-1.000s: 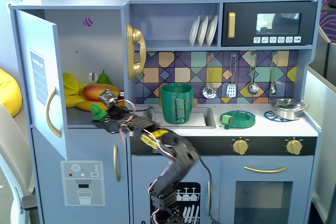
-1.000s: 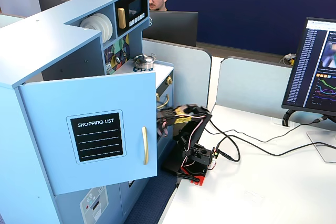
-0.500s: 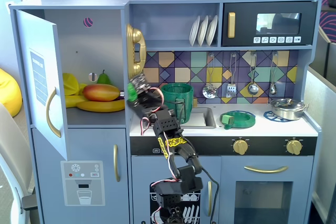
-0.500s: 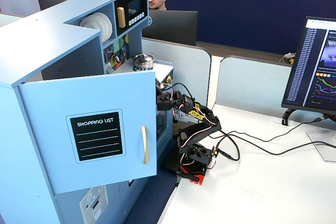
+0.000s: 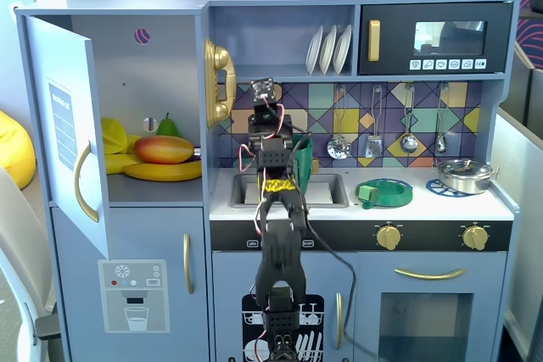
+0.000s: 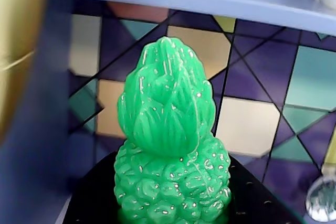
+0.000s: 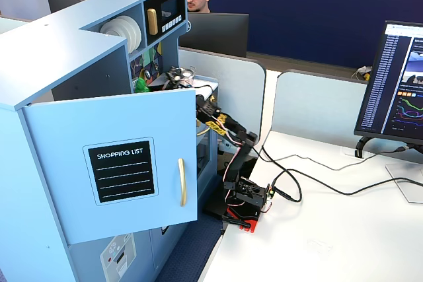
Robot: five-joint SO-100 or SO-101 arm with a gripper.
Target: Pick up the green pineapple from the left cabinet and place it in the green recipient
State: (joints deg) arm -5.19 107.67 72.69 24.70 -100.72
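My gripper [image 6: 173, 205] is shut on the green pineapple [image 6: 170, 145]; its black jaws show on both sides of the bumpy body, with the leafy tuft pointing up. In a fixed view the gripper [image 5: 270, 125] is over the sink, facing the tiled backsplash, and the arm hides the pineapple. The pineapple shows as a green spot in another fixed view [image 7: 141, 86]. The green recipient [image 5: 305, 158] stands by the sink, just right of the arm and partly hidden by it. The left cabinet [image 5: 153, 65] stands open, its door [image 5: 64, 125] swung out to the left.
In the cabinet lie a mango [image 5: 164, 149], bananas [image 5: 161, 172] and a pear [image 5: 168, 126]. A gold phone [image 5: 219, 82] hangs left of the gripper. A flat green dish [image 5: 384, 192] and a silver pot [image 5: 465, 174] sit on the counter, under the microwave [image 5: 433, 37].
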